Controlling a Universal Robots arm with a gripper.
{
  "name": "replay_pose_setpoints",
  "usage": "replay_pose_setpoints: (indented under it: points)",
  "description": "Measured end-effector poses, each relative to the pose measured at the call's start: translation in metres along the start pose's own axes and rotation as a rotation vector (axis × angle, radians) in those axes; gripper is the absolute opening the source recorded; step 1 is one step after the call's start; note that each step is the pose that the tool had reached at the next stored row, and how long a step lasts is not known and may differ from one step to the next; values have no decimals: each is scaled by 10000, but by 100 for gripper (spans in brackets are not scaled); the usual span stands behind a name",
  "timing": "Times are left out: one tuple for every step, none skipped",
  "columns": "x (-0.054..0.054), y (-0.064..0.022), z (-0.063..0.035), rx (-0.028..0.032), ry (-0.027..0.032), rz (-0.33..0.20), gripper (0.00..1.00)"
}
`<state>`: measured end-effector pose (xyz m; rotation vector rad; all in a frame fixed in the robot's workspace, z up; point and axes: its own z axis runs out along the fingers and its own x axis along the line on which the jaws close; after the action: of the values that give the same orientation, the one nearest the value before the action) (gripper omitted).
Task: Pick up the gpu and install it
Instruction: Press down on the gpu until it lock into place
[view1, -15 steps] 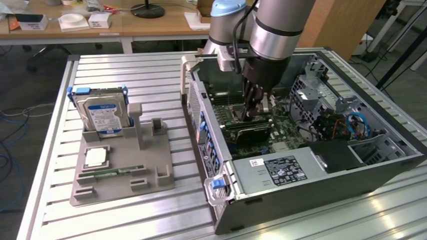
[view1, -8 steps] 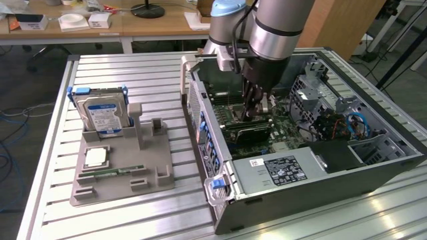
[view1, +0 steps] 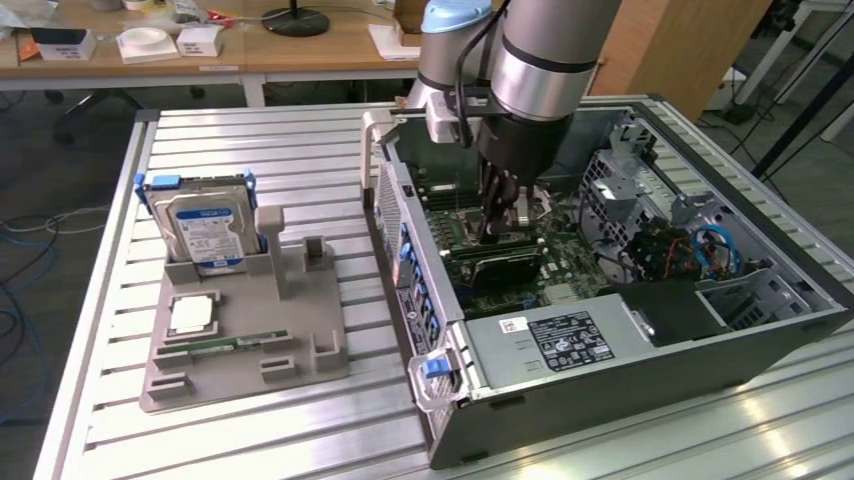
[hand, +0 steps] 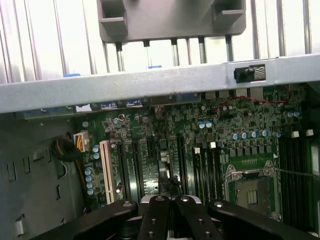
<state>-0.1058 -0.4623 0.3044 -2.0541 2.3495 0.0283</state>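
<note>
Surface: ribbed metal table (view1: 267, 440) in an office, wooden desks behind.
Case: open computer case (view1: 747, 330) right of centre, motherboard (hand: 240, 130) exposed.
Claw: gripper (view1: 501, 232) down inside the case, fingers together.
Gpu: gpu (view1: 505, 266) stands upright on the motherboard, just below the fingertips.
Holder: grey holder (view1: 247, 340) lower left, hard drive (view1: 200, 232) upright in it.
</note>
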Motion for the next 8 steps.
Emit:
replay_pose_setpoints:
  points:
    - [1, 5, 0, 0, 0, -1, 11]
    - [7, 44, 0, 1, 0, 0, 11]
    - [13, 91, -1, 3, 1, 0, 11]
    - [18, 135, -1, 7, 0, -1, 11]
    - [25, 180, -1, 9, 0, -1, 11]
    - [31, 225, -1, 12, 0, 0, 11]
    - [36, 268, -1, 15, -2, -1, 11]
    - [43, 312, -1, 17, -1, -1, 11]
